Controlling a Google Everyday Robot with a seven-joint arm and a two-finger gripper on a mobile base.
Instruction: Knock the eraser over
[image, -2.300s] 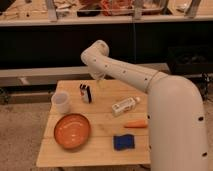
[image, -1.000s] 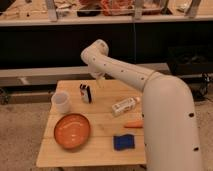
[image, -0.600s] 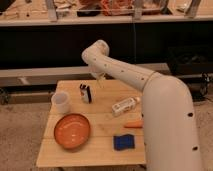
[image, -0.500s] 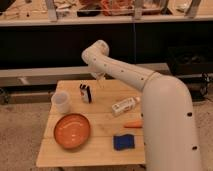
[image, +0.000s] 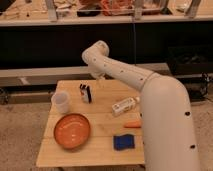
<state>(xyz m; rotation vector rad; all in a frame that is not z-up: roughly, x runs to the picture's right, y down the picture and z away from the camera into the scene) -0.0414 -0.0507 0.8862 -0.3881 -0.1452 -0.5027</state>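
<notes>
The eraser (image: 85, 93), a small black block with white stripes, stands upright on the wooden table (image: 107, 150), right of the white cup (image: 60, 102). My white arm reaches from the right across the table's back. My gripper (image: 99, 80) hangs at the arm's far end, just behind and to the right of the eraser, apart from it. The arm hides most of the gripper.
An orange bowl (image: 72, 131) sits front left. A white bottle (image: 124, 105) lies on its side in the middle right. An orange stick (image: 132, 124) and a blue sponge-like block (image: 123, 142) lie front right. A dark shelf unit stands behind the table.
The arm has shifted slightly to the left. The eraser still stands upright in the same place.
</notes>
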